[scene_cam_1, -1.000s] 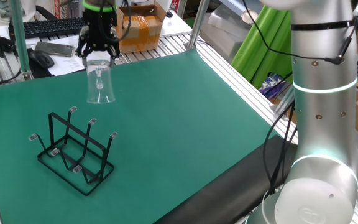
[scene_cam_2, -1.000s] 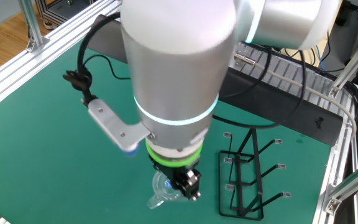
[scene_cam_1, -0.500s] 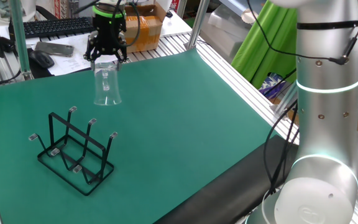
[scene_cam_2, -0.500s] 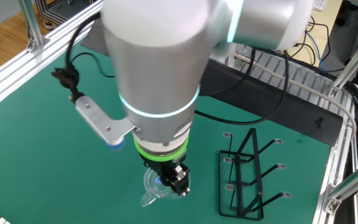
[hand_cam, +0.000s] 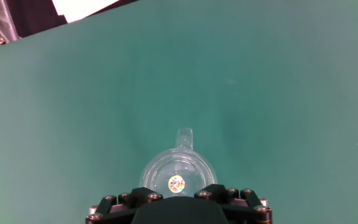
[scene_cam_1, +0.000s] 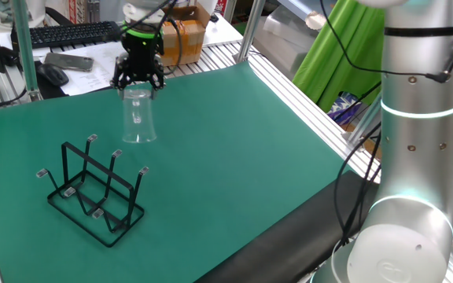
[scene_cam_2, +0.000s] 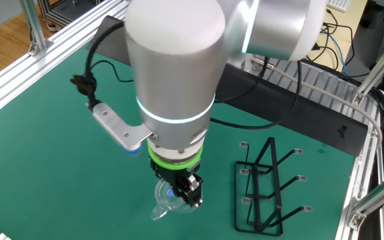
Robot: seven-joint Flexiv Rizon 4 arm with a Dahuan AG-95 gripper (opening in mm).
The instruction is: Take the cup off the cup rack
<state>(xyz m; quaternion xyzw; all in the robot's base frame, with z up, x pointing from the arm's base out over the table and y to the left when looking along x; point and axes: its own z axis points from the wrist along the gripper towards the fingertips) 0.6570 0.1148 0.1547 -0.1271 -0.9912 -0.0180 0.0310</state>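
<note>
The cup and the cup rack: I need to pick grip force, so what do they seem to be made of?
The cup, held upside down by the gripper, looks like clear, glossy glass or hard plastic: the green mat shows through it; which one is unclear. The cup rack looks like thin metal wire with a black coating, its prongs ending in small flat tips.

— Are we reading any words or numbers anywhere?

— No, we are finding nothing legible. We are seeing a small multicoloured round sticker on the base of the cup, but its marks are too small to read.

— And the cardboard box behind the counter?

— We are making out no print on it.
</note>
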